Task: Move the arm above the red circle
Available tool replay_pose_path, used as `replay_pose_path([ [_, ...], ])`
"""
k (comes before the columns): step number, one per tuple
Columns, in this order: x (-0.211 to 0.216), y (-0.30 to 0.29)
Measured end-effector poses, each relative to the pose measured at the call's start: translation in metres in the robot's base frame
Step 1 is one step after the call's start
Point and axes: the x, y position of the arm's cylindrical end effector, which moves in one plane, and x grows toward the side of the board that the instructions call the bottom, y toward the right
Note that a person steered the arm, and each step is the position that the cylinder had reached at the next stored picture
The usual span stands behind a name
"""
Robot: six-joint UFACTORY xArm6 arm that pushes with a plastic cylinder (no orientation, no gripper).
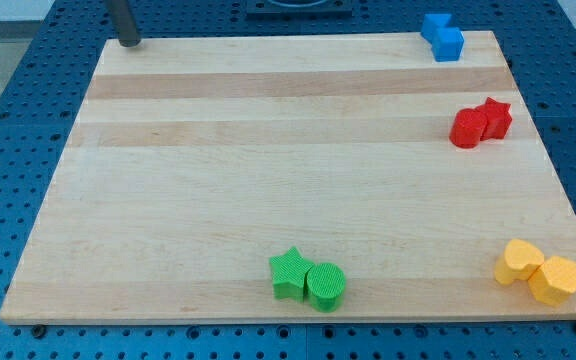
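The red circle [467,129] sits near the surface's [268,170] right edge, touching a red star [495,117] on its right; it is round, so it shows no long axis or heading. My tip [129,42] rests at the surface's top-left corner, the rod above it cut off by the view's top. The circle lies well apart from my tip, far to the view's right and somewhat lower. There is no hand, only the rod.

Wooden board [268,150] on blue pegboard [8,150], 2 blue blocks [442,37] touching at top right, red star [495,117] at right edge, green star [290,273] touching green cylinder [326,286] btm centre, 2 yellow blocks [538,271] touching, btm right corner
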Motion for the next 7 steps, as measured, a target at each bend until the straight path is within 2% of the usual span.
replay_pose_path([
  [1,0.006,0.000],
  [3,0.078,0.019],
  [4,0.082,0.027],
  [6,0.092,0.108],
  [7,0.112,0.182],
])
